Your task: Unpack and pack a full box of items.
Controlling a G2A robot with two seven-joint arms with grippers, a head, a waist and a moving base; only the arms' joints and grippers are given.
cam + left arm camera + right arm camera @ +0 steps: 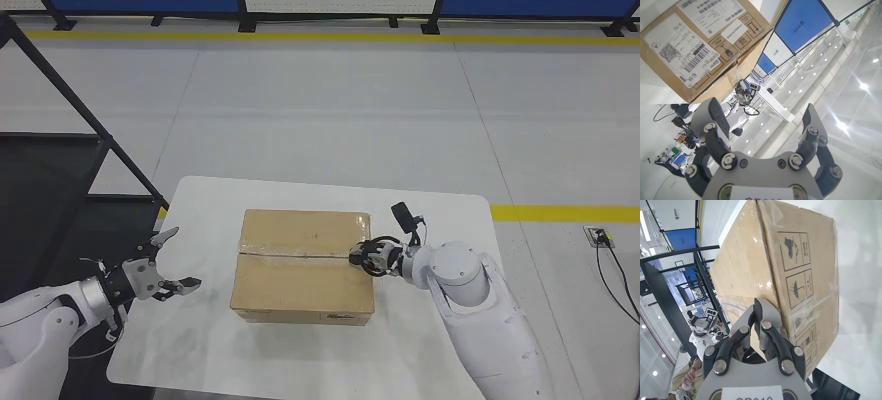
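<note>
Cardboard box point(303, 265), sealed, likely stiff and heavy, best taken at flap edges beside its slick tape point(300, 254); right gripper point(358, 256) clenched at the tape's end, left gripper point(183, 258) spread wide, apart.

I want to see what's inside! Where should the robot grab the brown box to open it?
Probably the tape end at the middle seam of the box, coming from the side by the right tool. It is flat and shut on top, and the tape folds over that edge, giving something thin to pinch.
</note>
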